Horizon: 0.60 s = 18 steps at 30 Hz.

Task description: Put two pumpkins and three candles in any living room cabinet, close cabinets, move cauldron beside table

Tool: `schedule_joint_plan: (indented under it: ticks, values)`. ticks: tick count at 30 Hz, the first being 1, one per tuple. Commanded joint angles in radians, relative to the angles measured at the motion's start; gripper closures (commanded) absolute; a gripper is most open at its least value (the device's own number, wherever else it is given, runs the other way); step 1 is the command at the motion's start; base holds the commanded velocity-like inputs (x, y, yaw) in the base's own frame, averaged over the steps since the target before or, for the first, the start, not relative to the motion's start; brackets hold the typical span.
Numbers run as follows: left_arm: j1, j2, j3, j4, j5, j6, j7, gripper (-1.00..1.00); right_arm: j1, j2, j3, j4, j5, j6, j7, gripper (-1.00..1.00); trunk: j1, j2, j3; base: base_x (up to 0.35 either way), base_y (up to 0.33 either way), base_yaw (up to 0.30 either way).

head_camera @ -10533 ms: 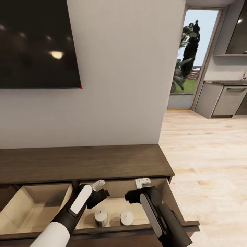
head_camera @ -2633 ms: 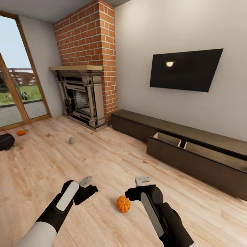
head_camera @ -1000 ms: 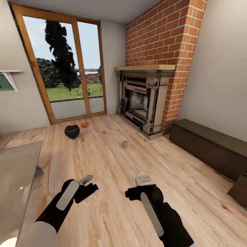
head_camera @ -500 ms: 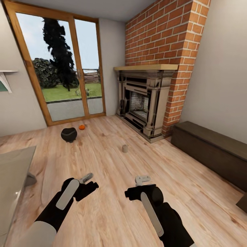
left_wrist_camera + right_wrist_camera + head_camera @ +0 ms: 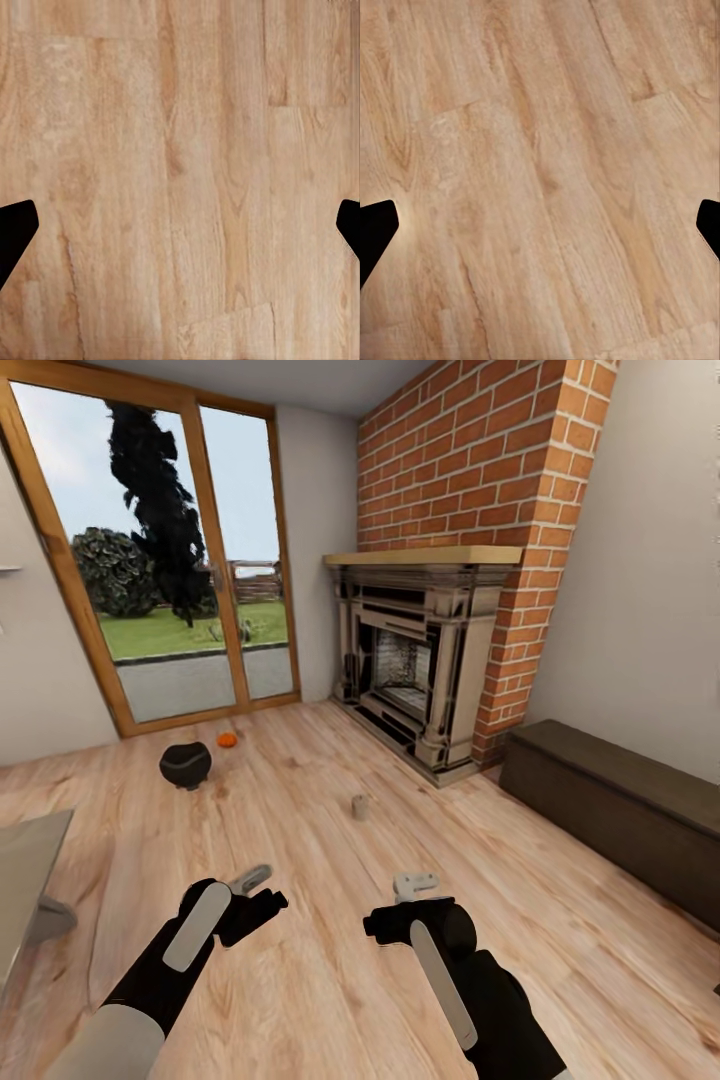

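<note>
A small orange pumpkin (image 5: 227,740) lies on the wood floor near the glass doors. Just in front of it stands the black cauldron (image 5: 185,764). One short pale candle (image 5: 360,807) stands alone on the floor mid-room. The long dark-brown cabinet (image 5: 620,800) runs along the right wall; the part in view is closed. My left gripper (image 5: 260,891) and right gripper (image 5: 400,902) hang low over bare floor, both open and empty. The wrist views confirm it: left gripper (image 5: 180,229) and right gripper (image 5: 540,232) have their dark fingertips wide apart over planks.
A brick fireplace (image 5: 415,670) with a wooden mantel stands at the back right. Tall wood-framed glass doors (image 5: 170,580) fill the back left. A grey table (image 5: 25,855) corner juts in at the left edge. Open floor (image 5: 320,980) lies between me and the candle.
The whole picture has shifted, so the camera has moved: the table slid off to the left and the cauldron and pumpkin drifted left. Both arms keep the same pose.
</note>
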Motion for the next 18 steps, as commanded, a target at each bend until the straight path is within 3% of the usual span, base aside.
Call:
schedule_joint_plan:
  ticks: [1,5,13,18]
  values:
    - [0.000,0.001,-0.003,-0.001,0.010,-0.001,0.010,-1.00,-0.001,0.000,0.001,0.000,-0.010,0.003,-0.010,-1.00,0.001,0.000,-0.001,0.341,0.122,-0.202]
    - [-0.001,0.001,-0.003,-0.001,0.010,-0.001,0.010,-1.00,-0.001,0.000,0.001,-0.001,-0.011,0.003,-0.010,-1.00,0.001,0.000,-0.001,0.341,0.141,-0.178]
    - [-0.001,0.001,-0.005,-0.001,0.010,-0.001,0.010,-1.00,-0.001,0.000,0.001,-0.001,-0.011,0.003,-0.010,-1.00,0.001,0.000,-0.001,0.341,0.151,-0.031]
    - [-0.001,0.002,-0.005,-0.001,0.010,-0.001,0.010,-1.00,-0.001,0.000,0.001,-0.001,-0.011,0.003,-0.010,-1.00,0.001,0.000,-0.001,0.340,0.156,-0.185]
